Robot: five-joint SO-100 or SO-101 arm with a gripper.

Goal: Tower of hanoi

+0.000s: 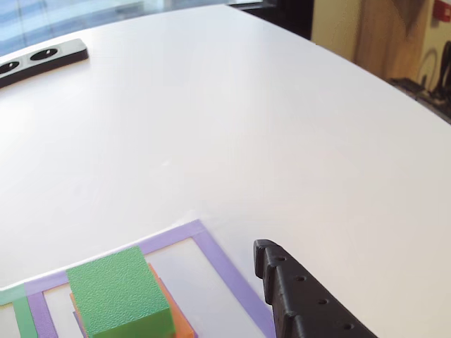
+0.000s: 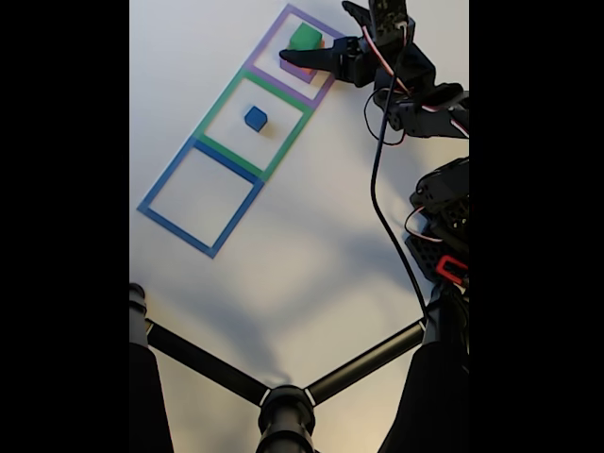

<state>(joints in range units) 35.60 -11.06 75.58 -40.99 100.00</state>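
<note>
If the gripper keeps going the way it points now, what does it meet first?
Probably the green cube atop the stack in the purple tape square; the gripper points at it in the fixed view, though depth is unclear.

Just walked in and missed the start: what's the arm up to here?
A small robot arm is working a Tower of Hanoi with foam blocks on a white table. Its gripper is open at the stack in the purple tape square, where the green cube sits on the orange block. The blue cube stands alone in the green tape square. The blue tape square has nothing in it. The gripper holds nothing yet.
</note>
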